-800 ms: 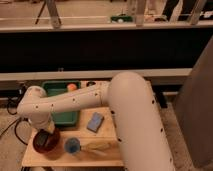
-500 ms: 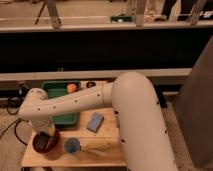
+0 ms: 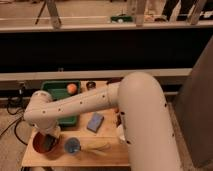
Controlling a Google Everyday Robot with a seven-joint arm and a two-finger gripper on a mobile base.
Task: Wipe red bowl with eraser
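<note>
The red bowl (image 3: 41, 146) sits at the front left of the small wooden table (image 3: 107, 150). My gripper (image 3: 48, 142) is down inside the bowl, at the end of the white arm (image 3: 85, 104) that reaches in from the right. A dark block, likely the eraser, shows at the gripper inside the bowl. A small blue cup (image 3: 73, 145) stands just right of the bowl.
A green tray (image 3: 60, 90) with an orange ball (image 3: 72, 88) lies at the back left. A blue sponge (image 3: 95, 121) lies mid-table and a yellow banana-like object (image 3: 97, 147) near the front edge. A small dark round object (image 3: 90, 85) sits behind.
The arm has shifted slightly; the gripper stays in the red bowl, moved a little within it.
</note>
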